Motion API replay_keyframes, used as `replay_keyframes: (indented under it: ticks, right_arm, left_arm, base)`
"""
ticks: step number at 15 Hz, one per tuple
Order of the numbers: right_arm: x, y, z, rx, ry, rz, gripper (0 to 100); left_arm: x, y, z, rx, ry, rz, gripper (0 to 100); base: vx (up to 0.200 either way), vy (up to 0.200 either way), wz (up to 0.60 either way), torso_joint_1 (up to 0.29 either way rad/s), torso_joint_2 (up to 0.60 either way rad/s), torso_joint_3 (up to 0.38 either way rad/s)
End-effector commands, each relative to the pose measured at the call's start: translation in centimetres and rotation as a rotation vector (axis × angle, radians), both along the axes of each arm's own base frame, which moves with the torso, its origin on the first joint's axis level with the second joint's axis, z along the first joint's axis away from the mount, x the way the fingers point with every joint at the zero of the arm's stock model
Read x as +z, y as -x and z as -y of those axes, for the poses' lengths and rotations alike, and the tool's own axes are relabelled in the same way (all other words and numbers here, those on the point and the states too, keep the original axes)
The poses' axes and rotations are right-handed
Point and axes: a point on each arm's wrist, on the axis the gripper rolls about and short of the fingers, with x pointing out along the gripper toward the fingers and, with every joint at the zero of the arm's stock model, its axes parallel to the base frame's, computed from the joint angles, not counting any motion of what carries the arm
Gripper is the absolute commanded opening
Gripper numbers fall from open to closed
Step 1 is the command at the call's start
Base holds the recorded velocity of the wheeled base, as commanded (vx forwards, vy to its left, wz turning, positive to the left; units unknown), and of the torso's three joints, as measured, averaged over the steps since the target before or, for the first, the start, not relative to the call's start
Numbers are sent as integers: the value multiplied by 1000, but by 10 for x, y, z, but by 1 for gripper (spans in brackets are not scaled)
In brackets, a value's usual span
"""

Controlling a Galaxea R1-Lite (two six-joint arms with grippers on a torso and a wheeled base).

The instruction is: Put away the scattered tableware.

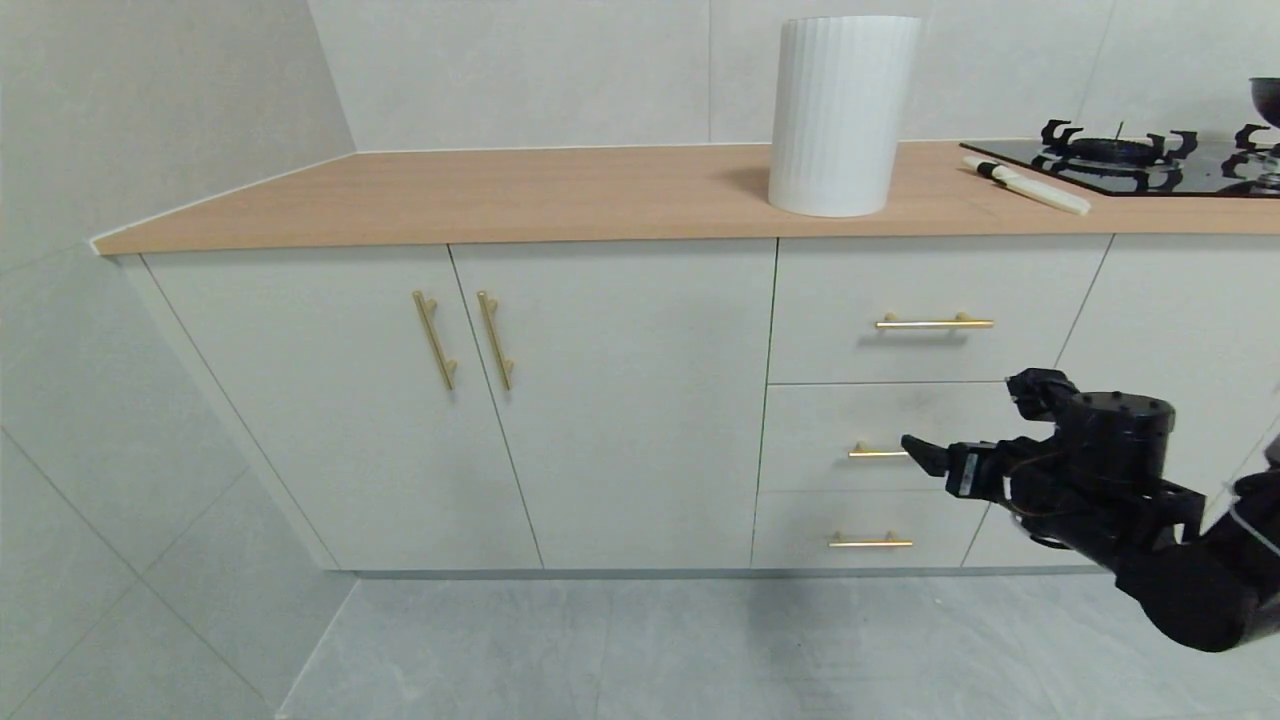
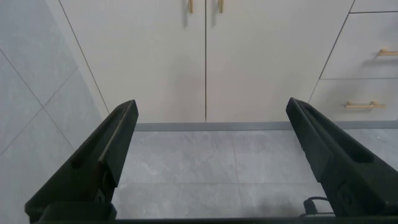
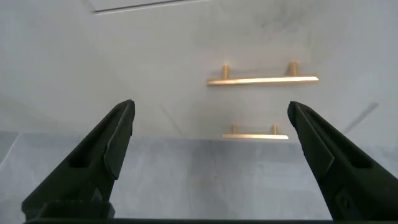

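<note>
Tableware showing is one pale utensil (image 1: 1025, 185) on the counter (image 1: 500, 195) at two o'clock, beside the hob (image 1: 1130, 162); the right gripper (image 1: 968, 418), wide open and empty, sits at four o'clock by the middle drawer handle (image 1: 878, 453), where a misaligned close might slip off the thin bar

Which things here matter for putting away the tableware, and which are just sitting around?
For the job:
cream utensil on the counter beside the hob
middle drawer handle, just ahead of the open right gripper

Just there:
white ribbed canister
hob
cupboard doors
</note>
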Motion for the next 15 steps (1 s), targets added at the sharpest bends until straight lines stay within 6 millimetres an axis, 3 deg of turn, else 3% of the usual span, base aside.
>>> replay_keyframes:
  ticks: [1, 4, 5, 8, 11, 12, 13, 15]
  right_arm:
    - [40, 67, 10, -46, 51, 92, 100]
    - [66, 133, 24, -63, 93, 215, 100]
    - [69, 144, 26, -70, 105, 235, 100]
    - [81, 210, 42, -177, 132, 333, 100]
    - [81, 274, 56, -206, 177, 347, 100]
    - [82, 285, 58, -208, 178, 345, 100]
    - [83, 314, 64, -226, 188, 321, 100]
    - [79, 341, 66, -313, 205, 301, 100]
  left_arm:
    - [0, 0, 0, 0, 0, 0, 100]
    - [0, 0, 0, 0, 0, 0, 100]
    - [0, 0, 0, 0, 0, 0, 100]
    - [0, 0, 0, 0, 0, 0, 100]
    - [0, 0, 0, 0, 0, 0, 100]
    - [0, 0, 0, 0, 0, 0, 100]
    - [0, 0, 0, 0, 0, -1, 100]
    - [0, 0, 0, 0, 0, 0, 100]
  base:
    - [0, 0, 0, 0, 0, 0]
    - [0, 0, 0, 0, 0, 0]
    - [0, 0, 0, 0, 0, 0]
    - [0, 0, 0, 0, 0, 0]
    - [0, 0, 0, 0, 0, 0]
    - [0, 0, 0, 0, 0, 0]
    - [0, 0, 0, 0, 0, 0]
    - [0, 0, 0, 0, 0, 0]
